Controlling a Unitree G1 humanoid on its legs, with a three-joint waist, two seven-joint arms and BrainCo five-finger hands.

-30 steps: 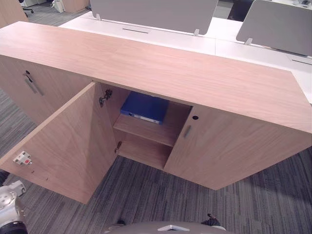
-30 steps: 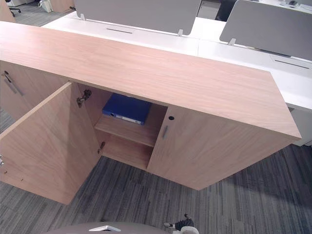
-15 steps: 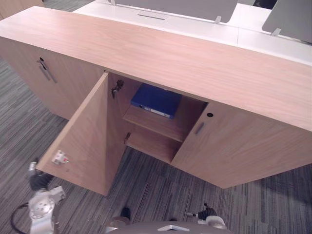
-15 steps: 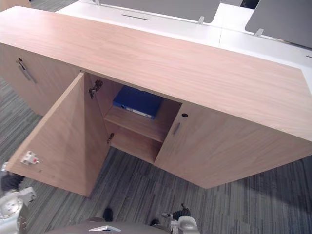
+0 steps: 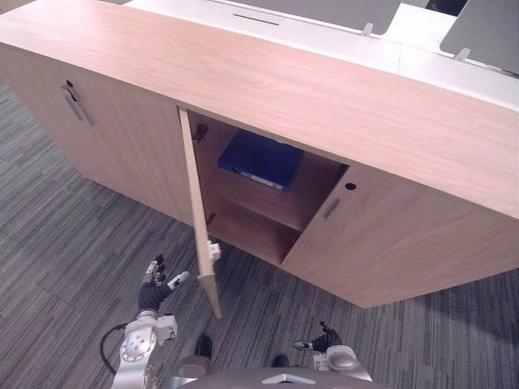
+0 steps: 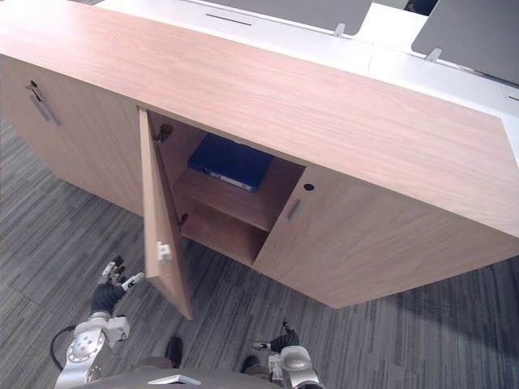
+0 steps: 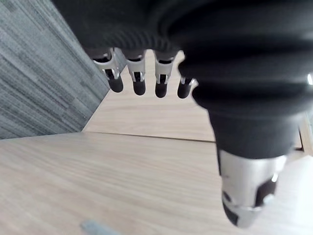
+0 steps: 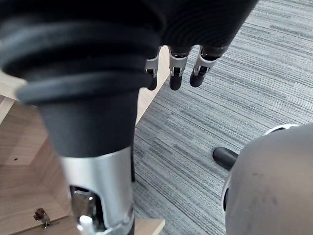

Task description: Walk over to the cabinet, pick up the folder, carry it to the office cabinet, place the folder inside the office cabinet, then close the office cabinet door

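Observation:
The blue folder [image 5: 259, 159] lies flat on the upper shelf inside the wooden office cabinet [image 5: 324, 89]. The cabinet door [image 5: 197, 212] stands out from the front, seen nearly edge-on, with a white latch [image 5: 214, 250] near its free edge. My left hand [image 5: 153, 290] is low over the carpet on the door's outer side, close to its bottom corner, with its fingers straight and holding nothing. In the left wrist view its fingers [image 7: 139, 78] point at wood panels. My right hand [image 6: 279, 344] hangs low by my body, open and empty, with its fingers [image 8: 175, 71] over carpet.
Beside the open bay are a closed right door with a slim handle [image 5: 332, 208] and a closed left door with a handle [image 5: 75, 102]. White desks with grey dividers [image 5: 478, 28] stand behind the cabinet. Grey striped carpet [image 5: 73, 235] covers the floor in front.
The whole view has shifted. The door's inner face showed before and now the door shows edge-on. My left hand has moved down beside the door's lower corner with its fingers spread.

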